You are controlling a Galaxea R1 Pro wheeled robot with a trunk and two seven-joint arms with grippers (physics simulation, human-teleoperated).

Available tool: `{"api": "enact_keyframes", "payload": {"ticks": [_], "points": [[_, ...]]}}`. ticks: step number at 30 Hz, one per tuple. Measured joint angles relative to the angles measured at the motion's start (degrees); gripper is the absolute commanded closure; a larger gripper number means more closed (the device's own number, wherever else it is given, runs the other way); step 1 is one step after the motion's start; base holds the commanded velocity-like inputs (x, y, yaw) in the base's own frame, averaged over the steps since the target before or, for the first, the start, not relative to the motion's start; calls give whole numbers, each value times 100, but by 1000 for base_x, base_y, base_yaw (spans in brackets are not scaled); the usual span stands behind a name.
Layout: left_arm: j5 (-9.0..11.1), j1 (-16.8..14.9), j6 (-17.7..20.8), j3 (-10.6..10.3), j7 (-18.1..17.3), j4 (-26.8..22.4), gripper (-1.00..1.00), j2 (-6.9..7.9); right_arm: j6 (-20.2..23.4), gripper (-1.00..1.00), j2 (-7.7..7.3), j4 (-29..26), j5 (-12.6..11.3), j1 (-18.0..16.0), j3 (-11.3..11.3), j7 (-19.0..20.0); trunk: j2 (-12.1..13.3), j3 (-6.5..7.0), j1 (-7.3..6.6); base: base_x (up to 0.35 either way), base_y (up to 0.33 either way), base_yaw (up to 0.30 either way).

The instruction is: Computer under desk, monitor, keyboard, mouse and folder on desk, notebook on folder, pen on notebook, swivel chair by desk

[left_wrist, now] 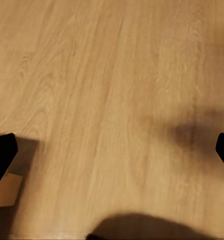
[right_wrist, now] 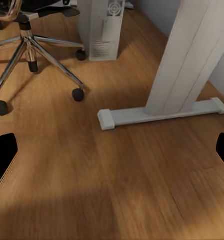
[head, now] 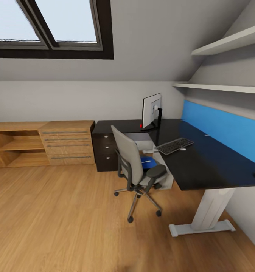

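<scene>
Folder, flat, stiff and probably slick on the chair seat at 12 o'clock, wants an edge pinch; both grippers are wide apart and hold nothing.

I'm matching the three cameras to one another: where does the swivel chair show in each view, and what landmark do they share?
Head view: the chair stands mid-frame on the floor, at the desk's inner corner.
Right wrist view: its chrome star base and castors sit in the upper left corner.
Left wrist view: just a sliver of a castor at the upper right edge, mostly wood floor.
Shared landmark: the desk's white leg and foot, in the head and right wrist views.
</scene>
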Motion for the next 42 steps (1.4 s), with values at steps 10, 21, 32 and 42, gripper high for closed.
{"api": "enact_keyframes", "payload": {"ticks": [10,21,32,42], "points": [[39,0,-208,11,34,286,-100,150,17,-100,10,14,0,0,2,6,0,0,0,0,0,26],[43,0,-239,20,42,294,-100,189,151,-100,-186,8,-7,0,-4,11,0,0,0,0,0,1],[-1,-9,-212,-56,21,-115,-100,126,242,-100,-149,22,34,-3,39,75,0,0,0,0,0,0],[-23,-1671,3872,-45,36,-1912,-100,-451,4046,-100,767,-464,96,-2558,61,100,1,3,0,0,0,0]]}}
